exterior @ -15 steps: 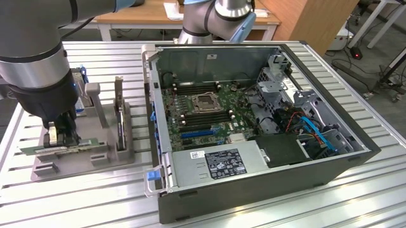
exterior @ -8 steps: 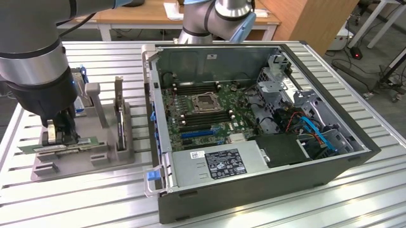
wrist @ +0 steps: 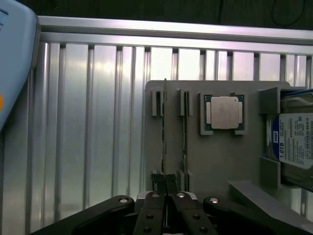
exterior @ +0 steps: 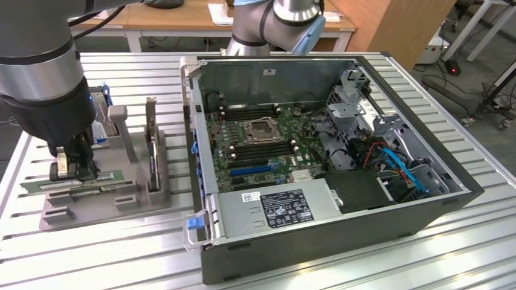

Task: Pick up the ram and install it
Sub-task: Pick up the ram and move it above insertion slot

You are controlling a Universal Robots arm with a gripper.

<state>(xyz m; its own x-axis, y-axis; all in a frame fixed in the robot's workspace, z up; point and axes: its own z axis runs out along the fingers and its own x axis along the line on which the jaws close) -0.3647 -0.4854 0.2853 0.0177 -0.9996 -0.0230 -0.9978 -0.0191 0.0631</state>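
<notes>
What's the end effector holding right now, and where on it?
The end effector pinches one ram stick by its upper edge, raised above the holder.

1. Bare slatted table [exterior: 105, 254] lies open around the holder [wrist: 220, 161].
2. A second stick [wrist: 184, 132] stands just beside the ram [wrist: 165, 122] pinched in the gripper [wrist: 165, 180].
3. Computer case [exterior: 322, 254] walls ring the motherboard [exterior: 241, 151]; cables [exterior: 395, 163] seemingly crowd it.

Ext. cam: raised, off the arm, looks down at an angle across the slatted tabletop [exterior: 121, 248]. Mid-range; open PC case [exterior: 322, 251] centre, gray fixture [exterior: 93, 211] at the exterior view's left. Wrist cam: faces straight down, v. close over that fixture, pincer [wrist: 165, 182] in foreground. Shared: fixture, the ram [wrist: 164, 122], pincer, tabletop slats.
</notes>
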